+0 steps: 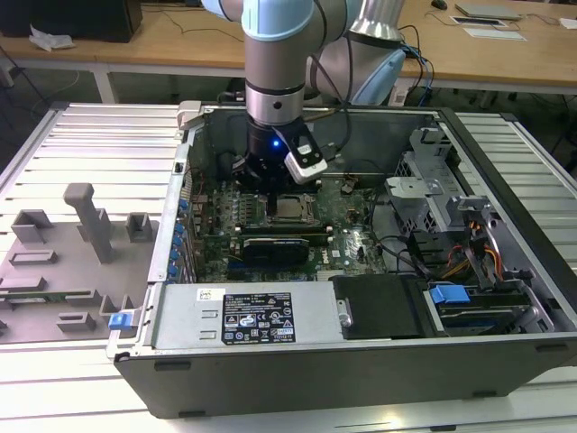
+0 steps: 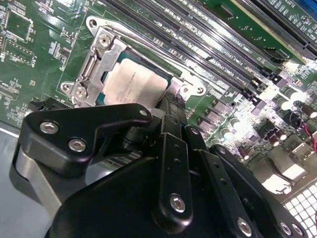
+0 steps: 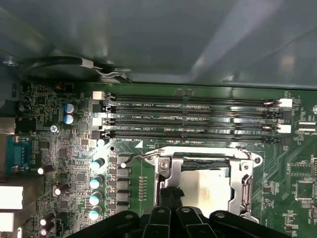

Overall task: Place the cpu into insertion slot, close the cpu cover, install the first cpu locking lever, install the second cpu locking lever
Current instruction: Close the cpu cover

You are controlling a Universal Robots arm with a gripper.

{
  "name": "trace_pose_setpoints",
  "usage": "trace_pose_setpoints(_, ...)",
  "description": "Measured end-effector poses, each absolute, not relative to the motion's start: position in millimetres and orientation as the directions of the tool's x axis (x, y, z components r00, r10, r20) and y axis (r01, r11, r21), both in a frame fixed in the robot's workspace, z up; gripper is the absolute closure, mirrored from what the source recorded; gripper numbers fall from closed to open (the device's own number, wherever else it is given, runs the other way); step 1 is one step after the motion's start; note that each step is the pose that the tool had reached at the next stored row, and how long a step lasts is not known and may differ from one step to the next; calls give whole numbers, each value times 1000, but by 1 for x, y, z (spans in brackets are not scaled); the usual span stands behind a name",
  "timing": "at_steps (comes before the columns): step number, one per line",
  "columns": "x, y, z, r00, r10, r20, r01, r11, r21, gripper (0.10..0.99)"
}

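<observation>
End effector (image 3: 171, 197) pressed together at cpu cover (image 3: 166, 173) edge; cpu (image 3: 208, 186) seated beneath.

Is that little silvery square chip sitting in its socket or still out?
In: the pale silvery square chip lies flat within the silver-grey metal frame on the green circuit board.

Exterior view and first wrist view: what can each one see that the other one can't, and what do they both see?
The exterior view takes in the whole computer case, the robot arm reaching into it, and a grey tray of holders beside the case. The first wrist view brings out the long black memory slots and the blue-topped capacitors. Both share the cpu sitting inside the silver cpu cover.
</observation>
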State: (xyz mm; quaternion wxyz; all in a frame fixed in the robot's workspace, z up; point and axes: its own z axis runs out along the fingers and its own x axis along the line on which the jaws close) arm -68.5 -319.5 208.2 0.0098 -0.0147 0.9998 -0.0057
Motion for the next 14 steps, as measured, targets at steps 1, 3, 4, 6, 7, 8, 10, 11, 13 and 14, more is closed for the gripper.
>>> trace_pose_setpoints(1,-69,-320,208,-999,-29,-19,-29,1000,-12,980)
trace_pose_setpoints(3,-69,-320,207,-999,-28,-19,-28,1000,-12,980)
trace_pose_setpoints(4,-69,-319,206,-999,-27,-20,-27,1000,-11,980)
trace_pose_setpoints(6,-69,-319,206,-999,-27,-19,-27,1000,-12,980)
trace_pose_setpoints(7,-69,-319,206,-999,-27,-19,-27,1000,-12,980)
trace_pose_setpoints(8,-68,-319,206,-999,-27,-19,-27,1000,-12,980)
trace_pose_setpoints(10,-66,-319,206,-999,-27,-19,-27,1000,-12,980)
trace_pose_setpoints(11,-65,-319,206,-999,-27,-19,-27,1000,-12,980)
trace_pose_setpoints(13,-64,-320,206,-999,-27,-19,-27,1000,-12,980)
trace_pose_setpoints(14,-64,-319,206,-999,-27,-19,-27,1000,-12,980)
